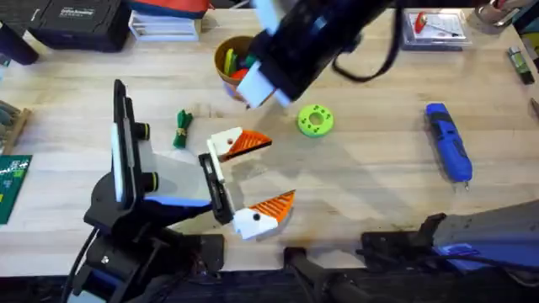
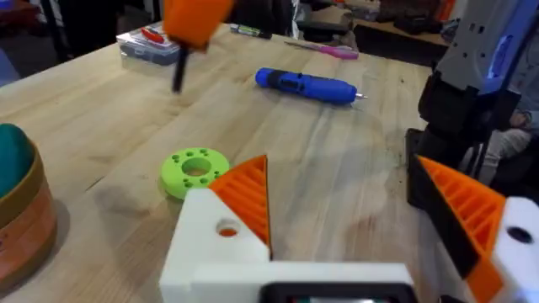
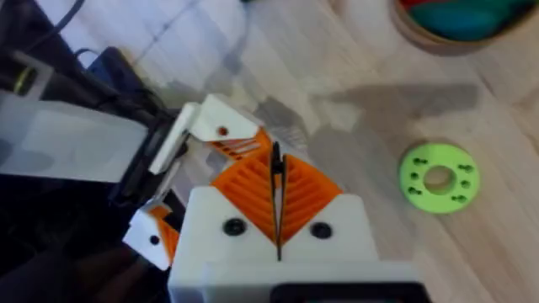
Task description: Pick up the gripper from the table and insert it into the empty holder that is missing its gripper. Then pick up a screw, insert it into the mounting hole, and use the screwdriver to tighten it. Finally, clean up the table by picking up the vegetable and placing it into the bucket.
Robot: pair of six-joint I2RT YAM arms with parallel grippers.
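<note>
Orange-ribbed gripper [image 1: 238, 144] sits in the holder at the rail's far end, wedge toward the lime-green disc [image 1: 316, 120]; your right claw [image 3: 277, 181], pads pressed together, hangs above it, the nearer arm.

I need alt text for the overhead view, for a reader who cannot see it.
Two white-and-orange fingers sit at a black holder on a wooden table; nearby are a green vegetable, lime disc, blue screwdriver and orange bucket.
</note>
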